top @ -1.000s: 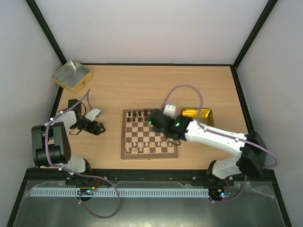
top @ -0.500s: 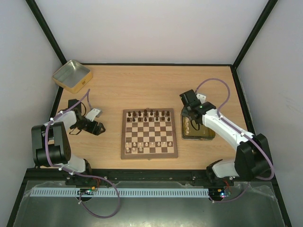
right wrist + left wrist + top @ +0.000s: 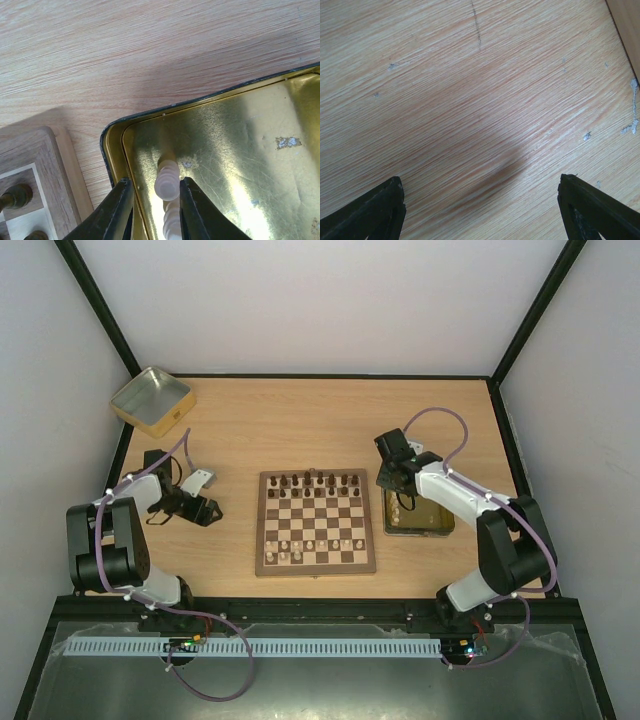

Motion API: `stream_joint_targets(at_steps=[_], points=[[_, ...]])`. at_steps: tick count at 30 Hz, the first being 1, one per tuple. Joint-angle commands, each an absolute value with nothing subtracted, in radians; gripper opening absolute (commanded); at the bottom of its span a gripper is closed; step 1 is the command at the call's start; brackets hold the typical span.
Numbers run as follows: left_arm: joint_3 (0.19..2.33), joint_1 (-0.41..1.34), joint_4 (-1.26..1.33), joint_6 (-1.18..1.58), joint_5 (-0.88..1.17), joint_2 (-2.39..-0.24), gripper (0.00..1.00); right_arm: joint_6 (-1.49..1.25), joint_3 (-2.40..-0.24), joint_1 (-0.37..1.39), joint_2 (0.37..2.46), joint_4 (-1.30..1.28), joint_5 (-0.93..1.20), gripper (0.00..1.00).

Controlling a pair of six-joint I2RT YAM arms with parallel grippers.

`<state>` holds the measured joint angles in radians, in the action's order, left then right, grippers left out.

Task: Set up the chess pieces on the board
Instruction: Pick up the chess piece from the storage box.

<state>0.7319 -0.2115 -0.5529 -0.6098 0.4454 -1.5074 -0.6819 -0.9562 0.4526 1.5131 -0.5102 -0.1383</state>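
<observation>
Light wood-grain table (image 3: 300, 420) inside a white-walled (image 3: 320, 300) enclosure.
The right gripper (image 3: 155, 182) hangs in a corner of the gold tin (image 3: 240, 130), fingers slightly apart astride a cream chess piece (image 3: 167, 181). The chessboard (image 3: 263, 522) lies just beside it. The left gripper (image 3: 480, 178) is spread wide over bare wood, and a second tin (image 3: 151, 400) sits well beyond it.

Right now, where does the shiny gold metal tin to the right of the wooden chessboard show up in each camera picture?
Top external: the shiny gold metal tin lies just right of the square wooden chessboard.
Left wrist: not in it.
Right wrist: the tin's corner fills the lower right.
Shared landmark: the chessboard, whose border corner shows at the lower left of the right wrist view.
</observation>
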Motion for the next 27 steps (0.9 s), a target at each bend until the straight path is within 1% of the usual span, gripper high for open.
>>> stream_joint_targets(at_steps=[1,27], points=[[0.707,-0.216,-0.630,-0.620,0.426,-1.548,0.84,-0.661,-0.948,0.434,1.527,-0.483,-0.142,0.24],[0.707,-0.215,-0.631,-0.626,0.434,-1.547,0.84,-0.655,-0.886,0.413,1.571,-0.419,-0.132,0.23]])
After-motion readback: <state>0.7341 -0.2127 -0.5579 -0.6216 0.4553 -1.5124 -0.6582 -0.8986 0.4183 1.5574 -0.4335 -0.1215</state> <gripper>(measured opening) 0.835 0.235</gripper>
